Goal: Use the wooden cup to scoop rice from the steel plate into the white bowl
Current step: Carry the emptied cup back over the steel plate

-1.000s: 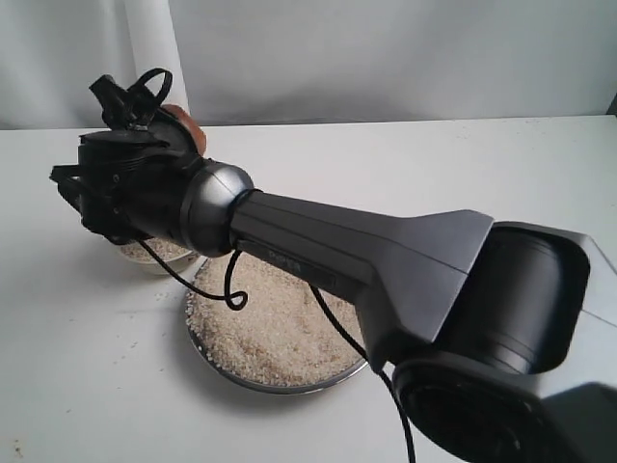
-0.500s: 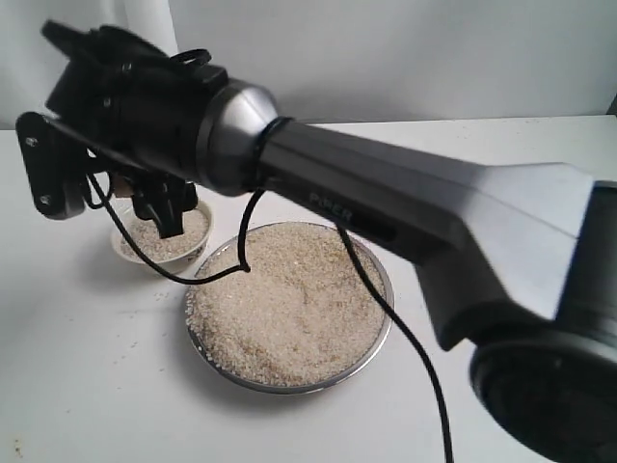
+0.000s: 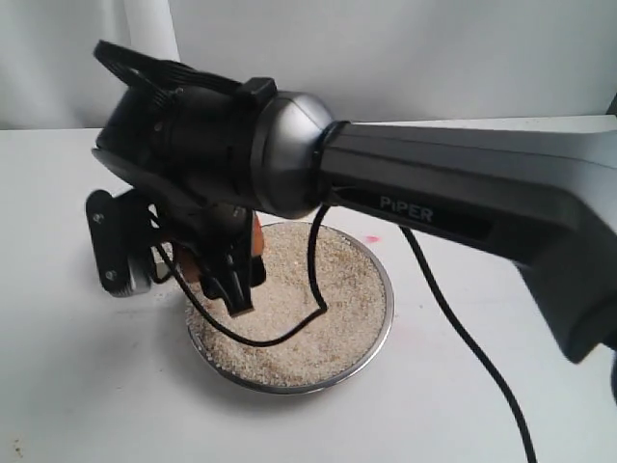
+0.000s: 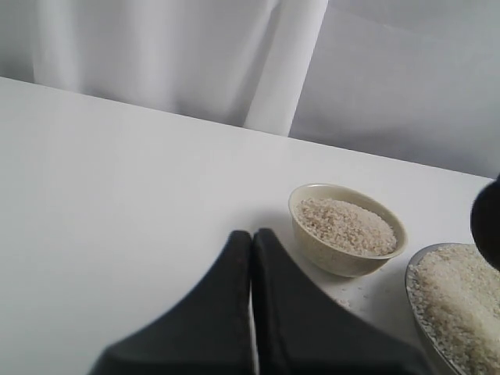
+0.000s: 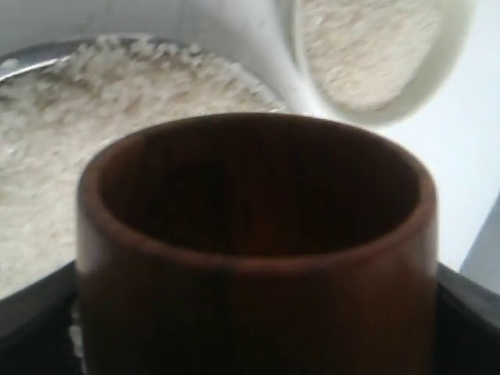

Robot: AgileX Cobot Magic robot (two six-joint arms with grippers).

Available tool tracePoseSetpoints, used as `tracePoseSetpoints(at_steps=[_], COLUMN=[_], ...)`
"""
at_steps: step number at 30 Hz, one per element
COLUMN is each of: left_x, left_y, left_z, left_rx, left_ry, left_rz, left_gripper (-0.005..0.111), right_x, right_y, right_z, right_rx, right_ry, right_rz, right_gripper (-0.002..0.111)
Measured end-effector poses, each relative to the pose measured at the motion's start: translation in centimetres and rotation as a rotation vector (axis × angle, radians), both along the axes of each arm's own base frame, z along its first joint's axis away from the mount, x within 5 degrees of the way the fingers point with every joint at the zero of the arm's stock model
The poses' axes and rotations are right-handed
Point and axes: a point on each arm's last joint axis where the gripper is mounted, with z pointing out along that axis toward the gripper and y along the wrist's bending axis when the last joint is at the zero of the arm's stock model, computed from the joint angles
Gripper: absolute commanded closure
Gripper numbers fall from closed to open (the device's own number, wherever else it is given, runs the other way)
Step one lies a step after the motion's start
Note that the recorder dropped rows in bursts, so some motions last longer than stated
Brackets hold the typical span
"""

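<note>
Right hand clamps the wooden cup above the steel plate of rice. Beside that plate, the white bowl holds rice too.

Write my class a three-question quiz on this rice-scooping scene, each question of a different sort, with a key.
1. True or false: the small cream-white ceramic bowl already holds pale rice grains.
2. The reddish-brown wooden cup is: A held by the right gripper; B standing free, unheld; C lying in the bowl.
3. Fill in: the fingers of the left gripper are ___.
Key: 1 true; 2 A; 3 shut.
</note>
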Motion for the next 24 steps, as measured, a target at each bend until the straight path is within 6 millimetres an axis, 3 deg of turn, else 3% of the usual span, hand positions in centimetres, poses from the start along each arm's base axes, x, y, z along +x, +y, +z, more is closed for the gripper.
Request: tracePoseSetpoints(at_steps=[6, 13, 19, 24], left_x=[0.0, 0.0, 0.0, 0.0], left_y=[0.0, 0.0, 0.0, 0.0], left_z=[0.0, 0.0, 0.0, 0.0], left_rx=[0.0, 0.0, 0.0, 0.0], left_ry=[0.0, 0.0, 0.0, 0.0], left_rz=[0.0, 0.0, 0.0, 0.0], left_gripper=[0.107, 0.107, 0.107, 0.107], right_x=[-0.3, 0.4, 0.8, 0.5], right_y=[-3.1, -6.1, -6.6, -7.4], right_z=[-2.3, -1.9, -1.5, -2.6], right_rx=[-0.14, -0.226, -0.244, -0.304], right_ry=[0.081, 0.102, 0.083, 0.091], right_rz=[-0.051, -0.089, -0.086, -0.073], right_gripper=[0.108, 0.108, 0.108, 0.108])
